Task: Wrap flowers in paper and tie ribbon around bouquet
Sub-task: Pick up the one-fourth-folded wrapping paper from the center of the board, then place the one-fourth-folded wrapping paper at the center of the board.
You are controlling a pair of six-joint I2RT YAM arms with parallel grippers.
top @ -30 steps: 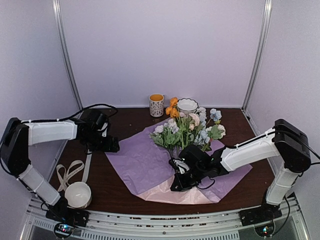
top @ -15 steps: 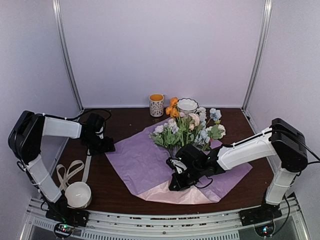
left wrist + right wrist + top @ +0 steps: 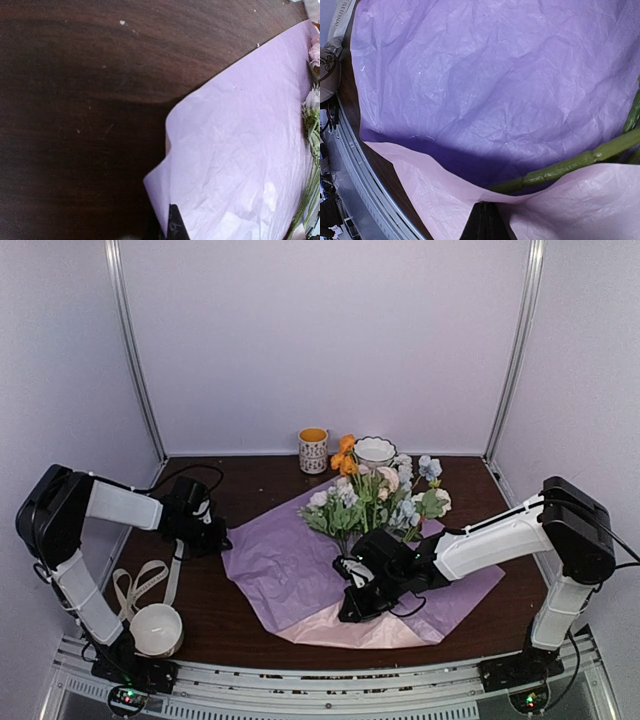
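Left gripper (image 3: 210,536) sits at the left corner of the paper (image 3: 280,570) with its jaws closed; in its wrist view that edge curls up off the table (image 3: 260,480) right at the dark fingertip (image 3: 173,226), so we judge the sheet is pinched there; right gripper (image 3: 352,608) is closed too, at the paper's near edge, nipping a pink flap folded up over the lilac face; the flowers (image 3: 375,498) lie on the paper's far half, blooms over its far edge, with the thin green stems (image 3: 570,161) running down toward the near edge beside the right gripper; the ribbon (image 3: 140,585) lies looped well to the left of the paper, untouched, just beside a white bowl (image 3: 157,628); we reckon the wrapping is only beginning: no cone is formed, no side is drawn over the stems, and the tying is all to come; the paper looks thin and crinkly, lilac face up, pink underside showing along the near edge; we expect it to crease or tear if pulled hard.
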